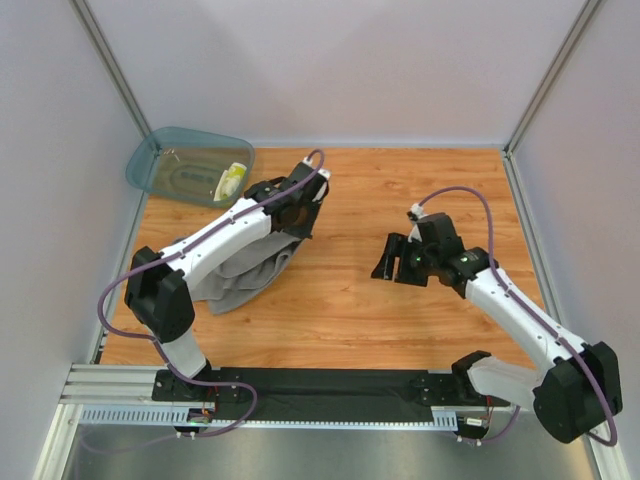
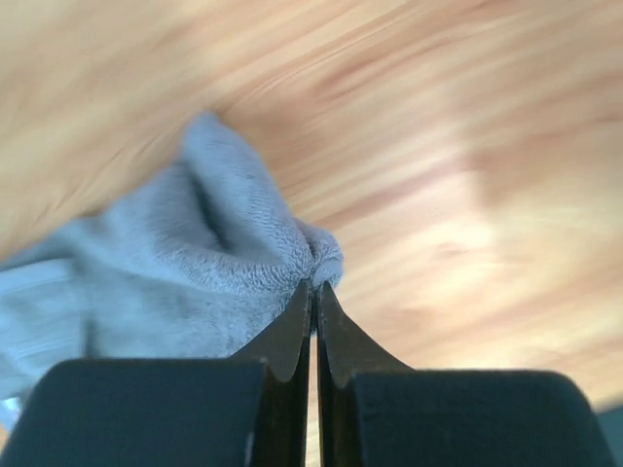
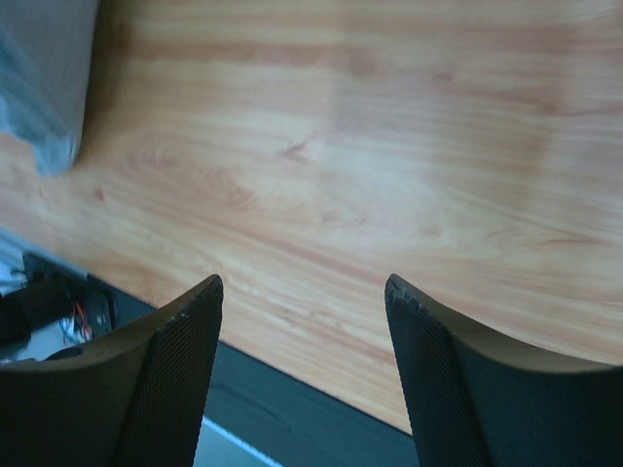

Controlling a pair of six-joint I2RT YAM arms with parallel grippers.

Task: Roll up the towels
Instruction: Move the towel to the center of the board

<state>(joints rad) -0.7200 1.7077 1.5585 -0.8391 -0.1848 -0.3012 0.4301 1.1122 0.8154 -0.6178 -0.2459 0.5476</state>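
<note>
The large grey terry towel hangs bunched under my left arm, its lower part on the wooden table at the left. My left gripper is shut on a pinched corner of the grey towel and holds it above the table; the pinch shows at the fingertips. The small yellow-and-white cloth lies in the teal tub at the back left. My right gripper is open and empty above the table's middle right, its fingers spread over bare wood. An edge of the grey towel shows at the upper left of the right wrist view.
The translucent teal plastic tub stands at the back left corner, tilted against the wall. White walls enclose the table on three sides. A black rail with the arm bases runs along the near edge.
</note>
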